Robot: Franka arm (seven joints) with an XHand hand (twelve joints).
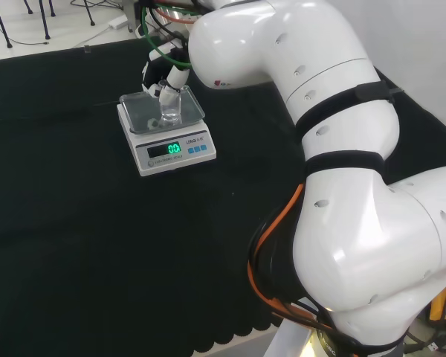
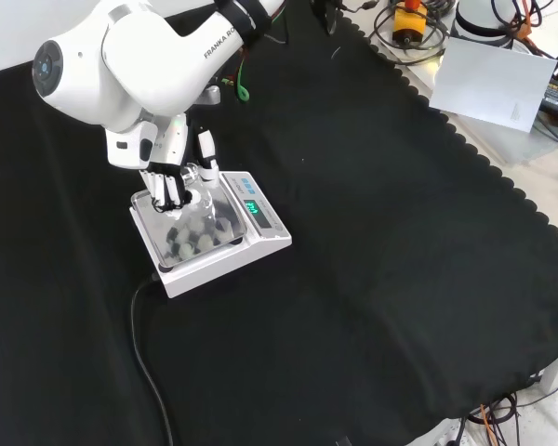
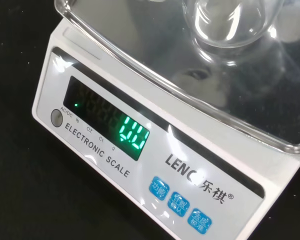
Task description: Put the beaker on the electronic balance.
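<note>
In the upper left of the head view the robot hand has its fingers curled round the clear beaker, which stands upright over the pan of the electronic balance on the black tabletop. Whether its base rests on the pan cannot be told for sure. The placing step looks nearly complete; the next move calls for uncurling the fingers and lifting clear without tipping the beaker.

One beaker, one balance

Open cloth around balance
</note>
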